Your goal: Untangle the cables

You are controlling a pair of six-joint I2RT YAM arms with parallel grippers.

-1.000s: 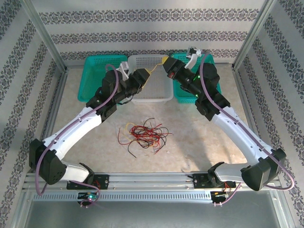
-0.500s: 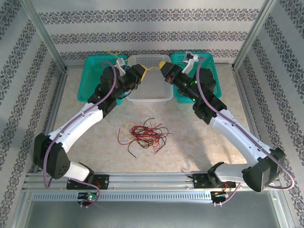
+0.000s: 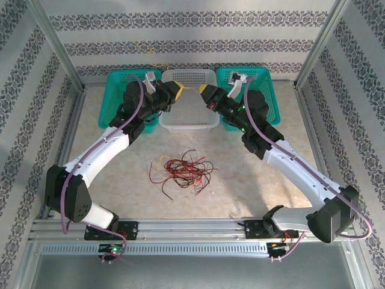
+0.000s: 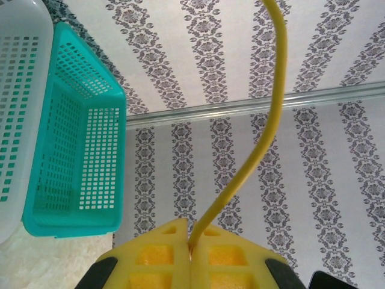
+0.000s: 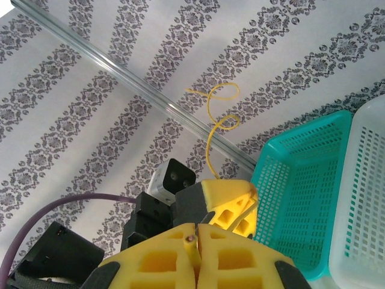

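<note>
Overhead, the left gripper [image 3: 174,90] and the right gripper [image 3: 204,93], both tipped with yellow foam pads, face each other above the far rim of a white perforated plastic basket [image 3: 187,122], and a thin yellow cable [image 3: 190,88] runs in a short span between them. The left wrist view shows the left gripper [image 4: 191,241] with its pads pressed flat together, pinching the yellow cable [image 4: 240,174] right at the seam; from there the strand rises and bends out of the top of the picture. In the right wrist view the right gripper [image 5: 195,232] is likewise clamped, with a short stub of the yellow cable caught at the line where its pads meet. Just beyond it the left gripper [image 5: 231,201] sits close, and the yellow cable [image 5: 210,117] climbs from it and curls into two small loops in front of the striped wallpaper. A teal perforated basket [image 3: 115,96] stands to the left of the white one and a second teal basket [image 3: 269,89] to the right. Well apart from both grippers, nearer the arm bases, a loose tangle of red, black and yellow cables [image 3: 183,168] lies on the beige mottled tabletop [image 3: 240,186], touched by neither gripper.
</note>
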